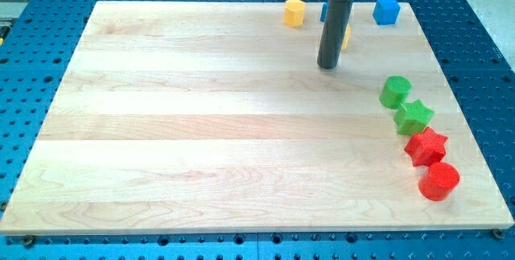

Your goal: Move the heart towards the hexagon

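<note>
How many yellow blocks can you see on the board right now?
2. A yellow hexagonal block sits near the view's top edge; a second yellow block peeks from behind the dark rod, mostly hidden, shape unclear. More may be hidden.

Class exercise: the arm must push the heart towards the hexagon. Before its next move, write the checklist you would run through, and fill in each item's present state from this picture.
1. My tip in view and on the wooden board: ok.
2. Yellow hexagon block located, near the view's top edge: ok.
3. Heart located: cannot tell; only a yellow sliver shows behind the rod's right side, shape hidden.
4. Tip touching that yellow piece: cannot tell.
5. Blue block behind the rod could sit in the path: cannot tell.
6. Green cylinder, green star, red star, red cylinder away from the route: ok.
</note>
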### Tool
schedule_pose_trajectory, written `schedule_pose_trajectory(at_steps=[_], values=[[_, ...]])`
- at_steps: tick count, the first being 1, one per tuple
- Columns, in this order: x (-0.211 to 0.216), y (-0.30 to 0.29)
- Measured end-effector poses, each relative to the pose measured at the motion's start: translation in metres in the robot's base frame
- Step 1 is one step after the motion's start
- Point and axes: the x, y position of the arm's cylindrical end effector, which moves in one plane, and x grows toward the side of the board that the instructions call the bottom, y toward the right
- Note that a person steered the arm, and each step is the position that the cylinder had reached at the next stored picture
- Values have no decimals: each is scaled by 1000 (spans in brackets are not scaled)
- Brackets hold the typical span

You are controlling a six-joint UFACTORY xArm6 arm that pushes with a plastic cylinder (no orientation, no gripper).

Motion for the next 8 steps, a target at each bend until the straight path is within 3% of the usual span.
schedule_pose_trajectory(at_steps=[2, 3, 4, 5, 6, 8], values=[[-4, -2], [-12, 41], [-44, 50], [-55, -1], [-56, -16], [-73, 38]])
